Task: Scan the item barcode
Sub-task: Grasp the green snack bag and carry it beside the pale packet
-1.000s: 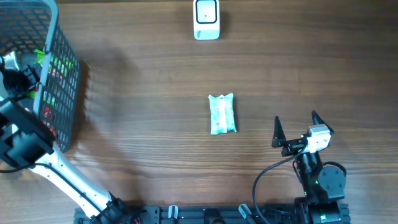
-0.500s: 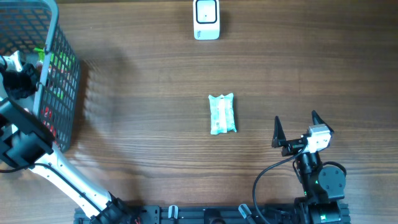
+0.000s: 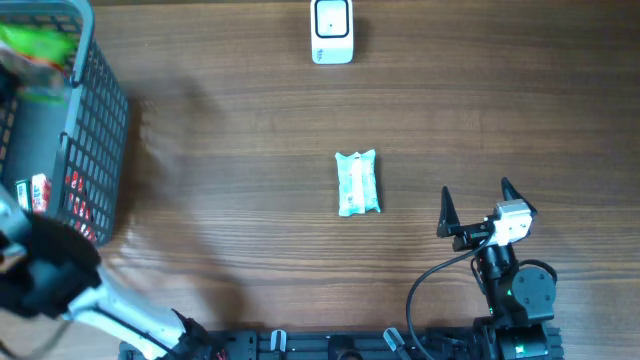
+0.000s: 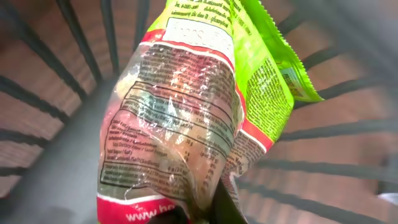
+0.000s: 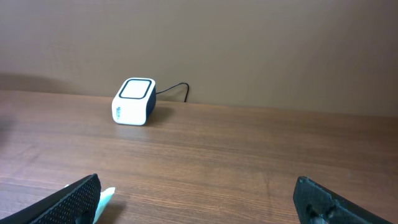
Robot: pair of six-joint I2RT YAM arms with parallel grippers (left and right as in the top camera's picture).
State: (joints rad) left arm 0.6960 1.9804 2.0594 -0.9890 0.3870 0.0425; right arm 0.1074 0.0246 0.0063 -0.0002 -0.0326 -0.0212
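Above the basket (image 3: 97, 150), left gripper (image 4: 206, 210) has lifted snack bag (image 4: 186, 112).

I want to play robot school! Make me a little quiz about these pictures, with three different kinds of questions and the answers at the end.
1. True or false: the left gripper is shut on the green and red crinkly plastic snack bag.
2. How does the small teal and white wrapped packet lie compared with the white box-shaped scanner?
A) on top of it
B) apart from it, on the brown wooden table
C) leaning against it
3. Fill in the missing word: the right gripper is ____ and holds nothing.

Key: 1 true; 2 B; 3 open.
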